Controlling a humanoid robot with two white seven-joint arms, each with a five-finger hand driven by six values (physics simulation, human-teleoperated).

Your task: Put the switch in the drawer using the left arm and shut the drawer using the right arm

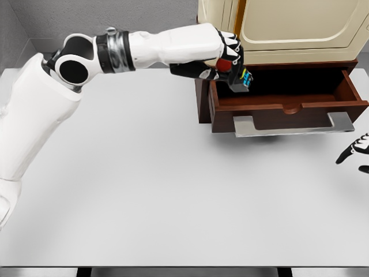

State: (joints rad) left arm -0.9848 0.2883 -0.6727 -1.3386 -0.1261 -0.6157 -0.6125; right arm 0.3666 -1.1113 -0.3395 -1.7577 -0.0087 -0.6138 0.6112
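My left hand [228, 63] reaches across the table to the left end of the open drawer [288, 107]. Its fingers are curled around the switch [241, 78], a dark handheld device with a red end and blue and yellow marks. The switch hangs just over the drawer's left inner corner. The drawer is dark brown wood, pulled out of a cabinet, with a grey metal handle [294, 126] along its front. Only the fingertips of my right hand [356, 153] show at the right edge, spread and holding nothing, below and right of the handle.
A cream cabinet [288, 29] stands above the drawer at the back right. The white table [144, 190] spreads out in front, with a grey wall behind it.
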